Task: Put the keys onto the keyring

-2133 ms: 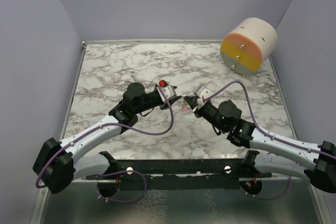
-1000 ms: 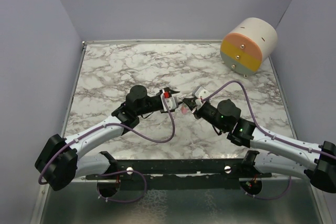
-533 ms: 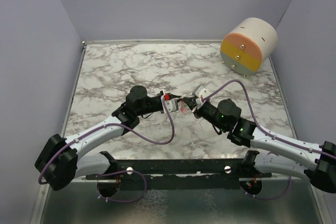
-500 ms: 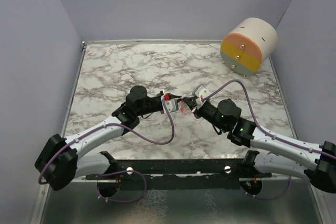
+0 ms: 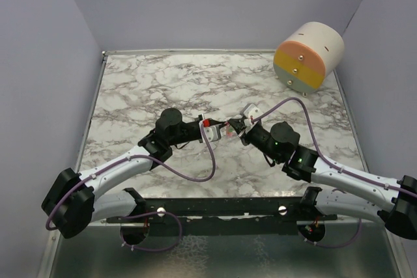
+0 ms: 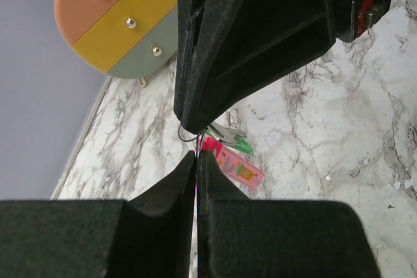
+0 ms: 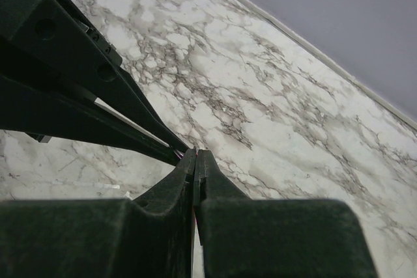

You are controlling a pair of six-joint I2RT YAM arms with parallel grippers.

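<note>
**DESK:** What do the fingers hold?

**PHOTOGRAPHER:** The left fingers [image 6: 189,170] are pressed together with only a hairline slit between them; what sits in that slit, if anything, cannot be told. The right fingers [image 7: 187,170] are closed as well; the left wrist view shows them coming down from the top of the frame, pinching a thin wire keyring [image 6: 185,136] that curves out at their tips. The two sets of tips meet almost point to point.

**DESK:** And the keys?

**PHOTOGRAPHER:** Both are gathered at the keyring, above the marble counter [image 5: 163,83]. In the left wrist view the green key [image 6: 233,141] is the shorter one, its long axis pointing right and slightly down. The pink key [image 6: 238,168] lies just beneath it, longer, slanting down to the right with its head toward the ring, so the two fan apart. Whether either is threaded on the wire cannot be told.

**DESK:** What do the other cameras add?

**PHOTOGRAPHER:** The top view shows both arms reaching in to meet over the middle of the counter; only a pink fleck shows between the tips, and the green key is too small to make out. The right wrist view hides the keys behind its own fingers; it shows the left fingers as long dark blades entering from the left, tips touching. A drum [image 5: 309,56] banded orange, yellow and grey-green lies on its side at the far right corner, well apart from the keys.
</note>
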